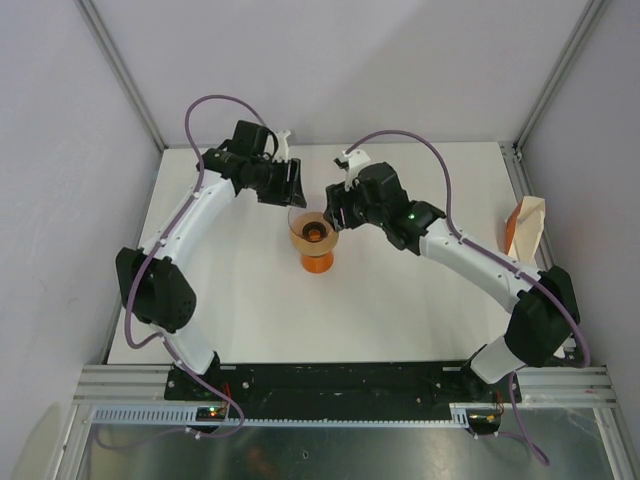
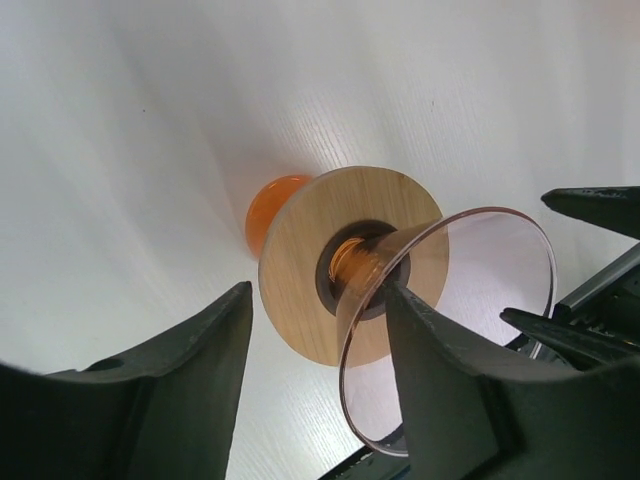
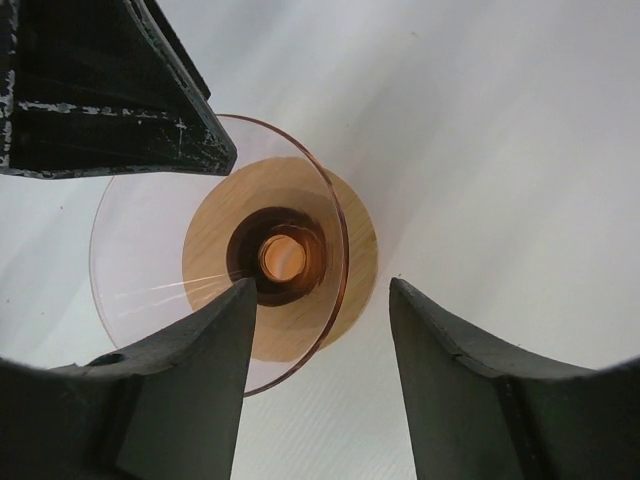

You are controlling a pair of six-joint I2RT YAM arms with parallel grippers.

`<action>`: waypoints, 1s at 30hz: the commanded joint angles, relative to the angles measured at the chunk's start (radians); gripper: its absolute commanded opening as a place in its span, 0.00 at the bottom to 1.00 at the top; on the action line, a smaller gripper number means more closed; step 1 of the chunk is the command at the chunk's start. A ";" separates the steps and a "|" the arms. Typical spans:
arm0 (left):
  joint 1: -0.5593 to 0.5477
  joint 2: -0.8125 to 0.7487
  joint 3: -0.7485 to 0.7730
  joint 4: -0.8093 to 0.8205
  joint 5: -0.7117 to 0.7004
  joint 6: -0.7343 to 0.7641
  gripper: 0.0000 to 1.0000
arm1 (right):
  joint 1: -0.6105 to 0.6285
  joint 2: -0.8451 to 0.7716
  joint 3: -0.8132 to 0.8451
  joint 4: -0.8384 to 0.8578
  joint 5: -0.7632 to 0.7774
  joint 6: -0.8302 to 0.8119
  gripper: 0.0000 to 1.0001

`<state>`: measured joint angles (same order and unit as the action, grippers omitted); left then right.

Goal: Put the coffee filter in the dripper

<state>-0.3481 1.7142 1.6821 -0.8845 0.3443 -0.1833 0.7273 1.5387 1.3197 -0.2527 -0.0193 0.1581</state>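
The dripper (image 1: 311, 226), a clear pinkish funnel, sits upright with its tip in the tan ring of the orange stand (image 1: 316, 258) at mid-table. My left gripper (image 1: 292, 190) is open, and in the left wrist view (image 2: 318, 290) the dripper's rim (image 2: 480, 262) passes between its fingers. My right gripper (image 1: 339, 210) is open too, and in the right wrist view (image 3: 322, 285) its fingers straddle the dripper's rim (image 3: 140, 262) on the opposite side. The coffee filter (image 1: 524, 228), a folded cream paper cone, lies at the table's far right edge, away from both grippers.
The stand's wooden ring (image 2: 300, 250) and orange base (image 2: 272, 205) show under the funnel. The white table (image 1: 400, 300) has grey walls on three sides. A metal rail runs along the near edge by the arm bases.
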 commanded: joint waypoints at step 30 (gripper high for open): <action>0.067 -0.273 -0.162 0.197 -0.115 0.335 0.78 | -1.226 -0.453 -0.417 -0.087 -0.094 -0.001 0.42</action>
<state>-0.2916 1.5139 1.5723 -0.7933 0.2382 0.0795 -0.4252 1.0859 0.9459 -0.4366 -0.0719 0.1467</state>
